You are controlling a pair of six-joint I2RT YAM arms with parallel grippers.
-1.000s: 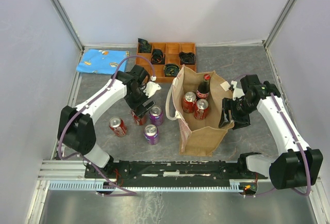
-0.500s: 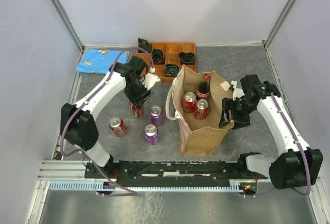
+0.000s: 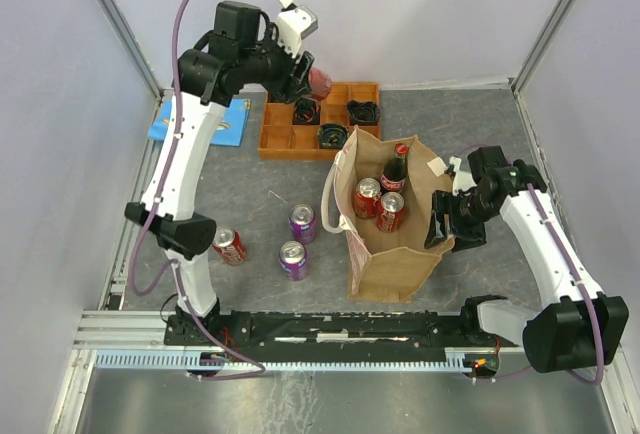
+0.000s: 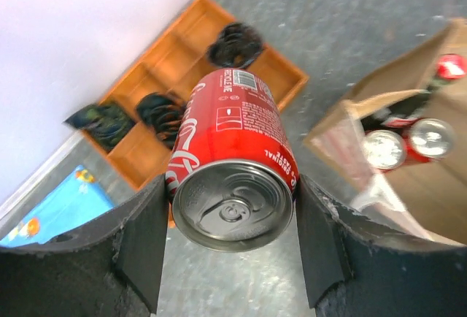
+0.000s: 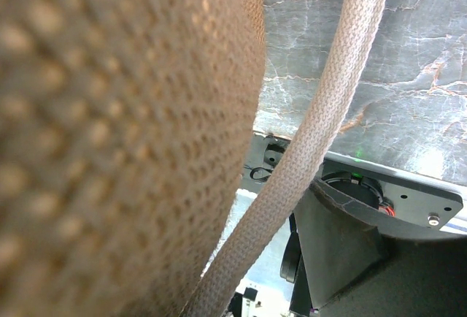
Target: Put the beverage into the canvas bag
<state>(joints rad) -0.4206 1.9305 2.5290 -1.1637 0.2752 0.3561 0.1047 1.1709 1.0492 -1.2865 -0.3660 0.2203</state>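
While loose cans [image 3: 293, 259] sit near left, we note the canvas bag [image 3: 395, 259] upright: coarse tan weave, mouth open, red cans [image 3: 367, 197] and a bottle [image 3: 396, 169] inside. Right gripper [image 3: 445, 219] at its right rim; grip unclear. Left gripper [image 3: 305, 74] clamps a smooth cola can [image 4: 233, 163] high above the orange tray [image 3: 275, 139]. Next: carry right, lower in.

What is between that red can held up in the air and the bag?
Nothing visible. The left gripper holds the red can in the air near the orange tray, and the canvas bag gapes open. Inside, two cans and a bottle fill its far end; the near end looks free.
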